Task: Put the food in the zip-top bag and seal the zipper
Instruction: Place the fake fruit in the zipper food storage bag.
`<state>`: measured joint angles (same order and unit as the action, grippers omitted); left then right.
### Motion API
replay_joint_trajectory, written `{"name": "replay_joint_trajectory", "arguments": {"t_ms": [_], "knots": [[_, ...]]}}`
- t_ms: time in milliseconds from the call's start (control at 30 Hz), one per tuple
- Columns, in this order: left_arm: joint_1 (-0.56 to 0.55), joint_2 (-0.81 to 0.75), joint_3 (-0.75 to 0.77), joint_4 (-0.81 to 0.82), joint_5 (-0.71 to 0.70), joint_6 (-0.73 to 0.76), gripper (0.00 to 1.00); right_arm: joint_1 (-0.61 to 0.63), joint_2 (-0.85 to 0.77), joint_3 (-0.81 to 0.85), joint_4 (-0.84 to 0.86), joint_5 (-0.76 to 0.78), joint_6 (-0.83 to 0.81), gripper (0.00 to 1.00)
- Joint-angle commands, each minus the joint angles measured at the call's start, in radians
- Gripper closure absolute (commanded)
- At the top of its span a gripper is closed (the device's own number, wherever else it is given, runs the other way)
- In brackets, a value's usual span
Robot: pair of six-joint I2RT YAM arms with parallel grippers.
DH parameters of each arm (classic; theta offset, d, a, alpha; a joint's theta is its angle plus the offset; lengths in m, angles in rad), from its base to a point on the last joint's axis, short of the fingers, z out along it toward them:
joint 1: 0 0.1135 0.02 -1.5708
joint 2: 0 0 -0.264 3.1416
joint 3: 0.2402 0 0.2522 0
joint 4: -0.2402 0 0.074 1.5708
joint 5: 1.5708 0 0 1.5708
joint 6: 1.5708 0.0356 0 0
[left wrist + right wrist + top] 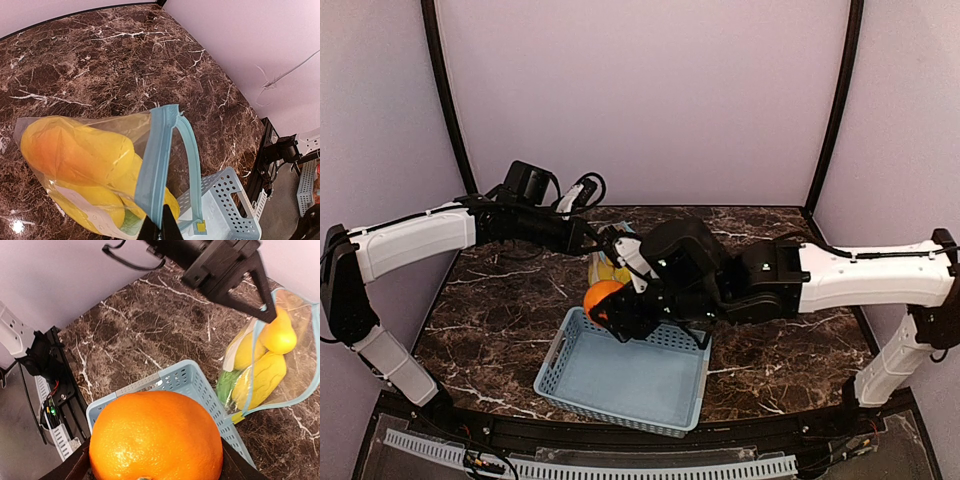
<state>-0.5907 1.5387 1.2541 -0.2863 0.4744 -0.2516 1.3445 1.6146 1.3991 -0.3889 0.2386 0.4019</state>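
My left gripper (160, 227) is shut on the light blue zipper strip (156, 165) of the clear zip-top bag (95, 165), holding its mouth open. Yellow oblong fruits (70, 152) and a green piece (131, 222) lie inside the bag; they also show in the right wrist view (260, 375). My right gripper (156, 475) is shut on the round orange (156, 437) and holds it above the basket's far corner, just in front of the bag (608, 268). In the top view the orange (601, 297) sits at the right gripper's tip (610, 315), close to the left gripper (605, 240).
A light blue perforated basket (630, 375) lies on the dark marble table (500, 310) near the front edge, below the orange. Purple walls close in the back and sides. A cable tray (600, 465) runs along the near edge.
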Motion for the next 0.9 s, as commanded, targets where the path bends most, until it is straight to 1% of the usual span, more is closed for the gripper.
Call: {"name": "replay_joint_trajectory", "arguments": {"t_ms": [0, 167, 267, 400, 533, 733, 833, 867], "knots": [[0.008, -0.018, -0.012, 0.013, 0.018, -0.004, 0.99, -0.051, -0.036, -0.060, 0.014, 0.080, 0.035, 0.39], [0.008, -0.015, -0.010, 0.012, 0.032, 0.002, 0.99, -0.126, -0.029, -0.061, 0.113, 0.085, -0.021, 0.40], [0.008, -0.012, -0.007, 0.015, 0.048, 0.004, 0.99, -0.184, 0.006, -0.047, 0.160, 0.088, -0.021, 0.40], [0.008, -0.005, 0.002, 0.002, 0.053, 0.009, 0.99, -0.247, 0.062, -0.021, 0.208, 0.037, -0.018, 0.40], [0.008, 0.003, 0.005, -0.001, 0.065, 0.008, 0.99, -0.273, 0.137, 0.038, 0.229, 0.037, -0.036, 0.40], [0.009, 0.010, 0.007, -0.001, 0.078, 0.005, 0.99, -0.306, 0.232, 0.092, 0.232, 0.022, -0.014, 0.40], [0.008, 0.015, 0.007, -0.001, 0.081, 0.004, 0.99, -0.308, 0.261, 0.107, 0.235, 0.013, -0.010, 0.36], [0.008, 0.016, 0.008, -0.001, 0.083, 0.003, 0.99, -0.308, 0.267, 0.108, 0.235, 0.012, -0.009, 0.33]]}}
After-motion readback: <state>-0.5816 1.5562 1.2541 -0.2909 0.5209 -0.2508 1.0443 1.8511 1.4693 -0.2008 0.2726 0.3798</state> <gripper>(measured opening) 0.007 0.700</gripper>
